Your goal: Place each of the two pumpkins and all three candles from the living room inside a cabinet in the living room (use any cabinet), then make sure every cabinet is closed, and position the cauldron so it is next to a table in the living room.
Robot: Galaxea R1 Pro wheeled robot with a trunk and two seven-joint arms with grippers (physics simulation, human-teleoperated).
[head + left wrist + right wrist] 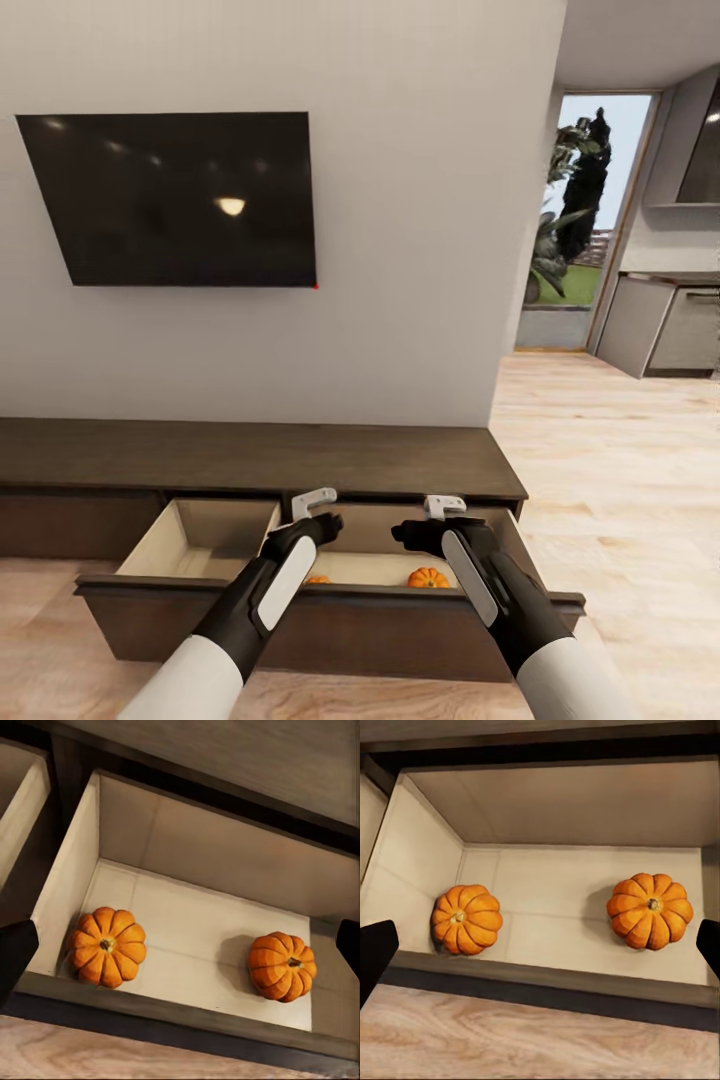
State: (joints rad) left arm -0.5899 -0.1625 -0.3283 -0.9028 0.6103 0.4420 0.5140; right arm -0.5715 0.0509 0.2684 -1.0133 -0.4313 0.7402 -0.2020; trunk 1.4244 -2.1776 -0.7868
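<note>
Two small bright-orange ribbed pumpkins sat upright, stems up, well apart on the pale floor of one pulled-out drawer of the long, low dark-brown wooden cabinet (300,455): one pumpkin (466,919) near a side wall, the other pumpkin (649,910) across from it.

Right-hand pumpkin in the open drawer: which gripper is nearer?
Right. The right gripper hangs above the drawer, between the two pumpkins. The left gripper sits further left, toward the other pumpkin. Both grippers are open and empty.

No readable text, labels, brands or numbers anywhere.
</note>
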